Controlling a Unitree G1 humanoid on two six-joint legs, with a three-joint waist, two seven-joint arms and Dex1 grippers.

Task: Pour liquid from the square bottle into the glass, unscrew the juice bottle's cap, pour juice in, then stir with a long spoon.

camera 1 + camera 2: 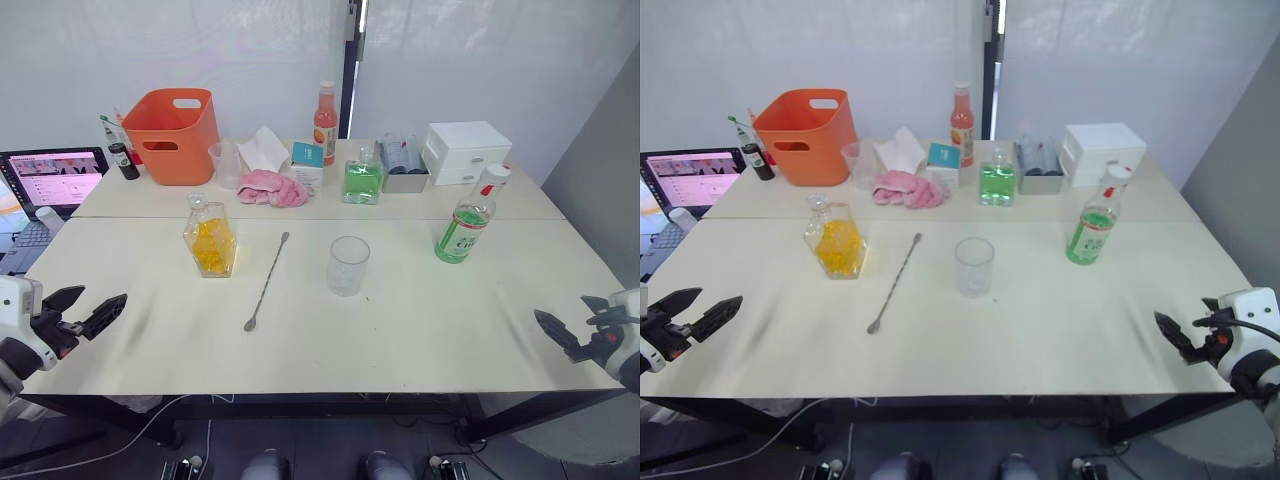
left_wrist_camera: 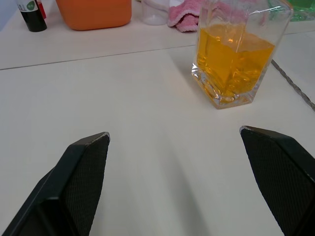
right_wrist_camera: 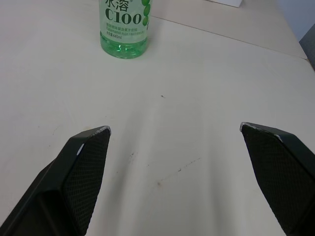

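Grippers left (image 1: 88,306) and right (image 1: 570,325) wide apart, long spoon (image 1: 266,281) between square bottle (image 1: 210,238) and glass (image 1: 347,265)

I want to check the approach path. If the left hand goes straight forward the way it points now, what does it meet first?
Probably the square bottle: it stands ahead of the open left hand, slightly off to one side, with bare table between.

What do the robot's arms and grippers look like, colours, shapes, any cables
Each arm ends in a white, boxy wrist housing carrying black hardware. The left gripper and right gripper each have two black, wedge-shaped fingers tapering to points. The wrist views show finely cross-hatched, mesh-like inner finger pads. A thin black cable loops over the right wrist housing.
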